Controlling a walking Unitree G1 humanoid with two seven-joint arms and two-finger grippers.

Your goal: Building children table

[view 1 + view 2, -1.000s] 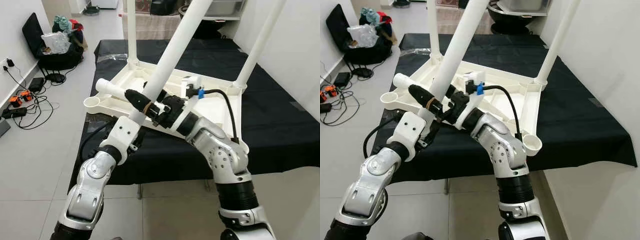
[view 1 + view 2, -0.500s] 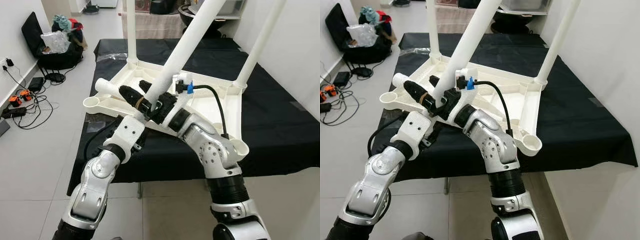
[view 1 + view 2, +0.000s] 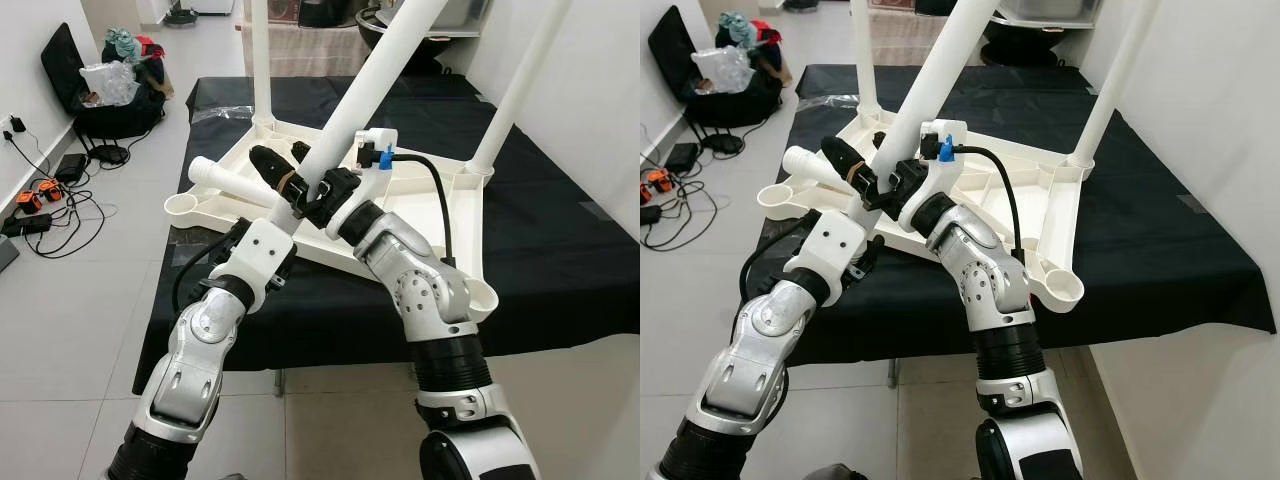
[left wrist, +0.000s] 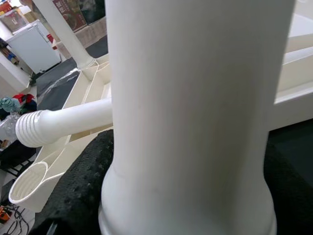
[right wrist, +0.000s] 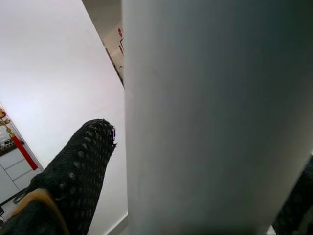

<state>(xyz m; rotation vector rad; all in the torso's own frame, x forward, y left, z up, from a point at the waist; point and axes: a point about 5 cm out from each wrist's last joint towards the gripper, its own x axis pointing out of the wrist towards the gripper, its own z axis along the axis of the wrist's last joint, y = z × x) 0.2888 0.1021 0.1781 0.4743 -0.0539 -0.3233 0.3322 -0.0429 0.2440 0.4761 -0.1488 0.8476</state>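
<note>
The white children's table top [image 3: 440, 200] lies upside down on a black-covered table [image 3: 560, 250]. Two white legs stand in its far corners, one at the left [image 3: 262, 60] and one at the right [image 3: 520, 85]. Another loose leg [image 3: 235, 180] lies across its left side, ribbed end outward. A long tilted leg [image 3: 370, 80] rises from the middle; my left gripper [image 3: 283, 163] is shut on its lower end and my right gripper is open around it. In the left wrist view the leg [image 4: 195, 98] runs between black fingers [image 4: 78, 191]. The right wrist view has the leg [image 5: 210, 107] beside a finger [image 5: 73, 171].
Open round sockets sit at the near-left corner [image 3: 185, 205] and near-right corner [image 3: 480, 297] of the table top. Bags [image 3: 115, 85] and cables [image 3: 50, 200] lie on the floor to the left. A white wall [image 3: 600, 100] stands close on the right.
My left gripper has carried the tilted leg's lower end away from the front edge, farther in over the table top. The other legs have not moved.
</note>
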